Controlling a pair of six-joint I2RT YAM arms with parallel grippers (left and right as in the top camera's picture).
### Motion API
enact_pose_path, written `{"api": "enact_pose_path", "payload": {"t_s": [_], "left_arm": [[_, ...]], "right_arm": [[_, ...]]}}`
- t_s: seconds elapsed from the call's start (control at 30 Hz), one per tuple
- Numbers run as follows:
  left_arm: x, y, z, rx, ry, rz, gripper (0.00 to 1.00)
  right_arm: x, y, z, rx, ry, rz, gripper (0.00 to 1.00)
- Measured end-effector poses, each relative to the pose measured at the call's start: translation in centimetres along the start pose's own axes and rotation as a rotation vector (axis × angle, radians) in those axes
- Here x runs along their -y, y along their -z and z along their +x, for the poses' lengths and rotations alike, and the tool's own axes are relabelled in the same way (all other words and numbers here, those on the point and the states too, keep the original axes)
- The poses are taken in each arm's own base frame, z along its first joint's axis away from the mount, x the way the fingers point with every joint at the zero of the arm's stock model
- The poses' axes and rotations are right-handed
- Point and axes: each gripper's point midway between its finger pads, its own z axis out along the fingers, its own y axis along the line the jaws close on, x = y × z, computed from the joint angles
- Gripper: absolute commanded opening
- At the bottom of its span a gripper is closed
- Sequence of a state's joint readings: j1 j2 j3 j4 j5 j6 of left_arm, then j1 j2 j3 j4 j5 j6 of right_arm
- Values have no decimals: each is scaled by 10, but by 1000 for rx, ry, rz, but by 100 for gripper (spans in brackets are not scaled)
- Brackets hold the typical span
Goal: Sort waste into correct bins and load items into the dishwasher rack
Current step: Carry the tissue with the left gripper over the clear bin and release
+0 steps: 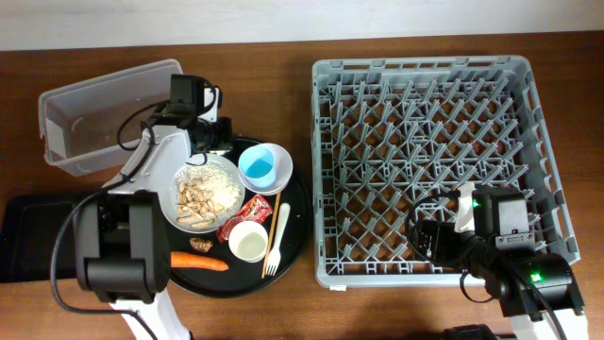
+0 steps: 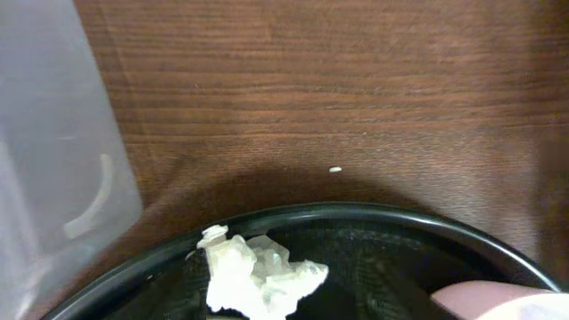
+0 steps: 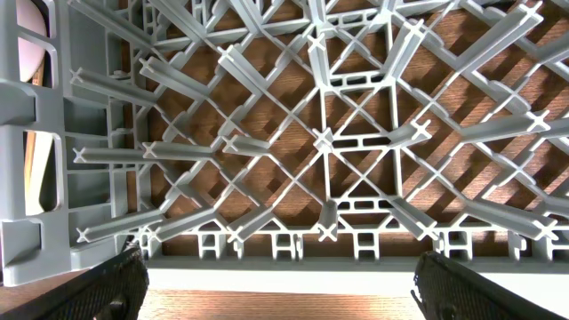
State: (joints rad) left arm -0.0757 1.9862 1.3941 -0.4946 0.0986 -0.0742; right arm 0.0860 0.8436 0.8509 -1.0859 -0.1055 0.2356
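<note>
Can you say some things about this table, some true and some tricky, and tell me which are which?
The rack is empty. True.
The blue cup stands in the rack. False: it sits on the round black tray.
The carrot lies on that tray. True.
The red wrapper is in the clear tub. False: the tub looks empty; the wrapper lies on the tray, beside the plate.

A: Cut off where, on the left wrist?
B: Bottom edge: crumpled white scrap (image 2: 258, 280). Left edge: clear tub (image 2: 53, 160), blurred. On the desk (image 2: 356, 71), pale speck (image 2: 335, 169), too small to tell.
A: Hidden overhead?
B: Partly under the left arm (image 1: 118, 250), clipped left: flat black tray (image 1: 28, 236).
A: Right wrist?
B: Tips only of the right end effector (image 3: 283, 276); cropped at the top and sides, the dishwasher rack (image 3: 320, 142).
</note>
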Motion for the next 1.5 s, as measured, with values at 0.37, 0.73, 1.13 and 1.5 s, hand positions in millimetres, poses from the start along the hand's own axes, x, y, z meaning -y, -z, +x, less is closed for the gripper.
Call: {"api": "enact_pose_path", "payload": {"t_s": [0.37, 0.73, 1.13, 1.5], "left_arm": [[-2, -7, 15, -60, 3, -4, 1], [0, 58, -20, 69, -4, -23, 1], [-94, 135, -80, 347, 125, -299, 43], [-106, 86, -52, 199, 137, -296, 49]], "right_arm": [[0, 0, 0, 0, -1, 0, 99], [0, 0, 0, 0, -1, 0, 99], [1, 0, 0, 0, -1, 3, 99], [1, 0, 1, -3, -1, 4, 99]]}}
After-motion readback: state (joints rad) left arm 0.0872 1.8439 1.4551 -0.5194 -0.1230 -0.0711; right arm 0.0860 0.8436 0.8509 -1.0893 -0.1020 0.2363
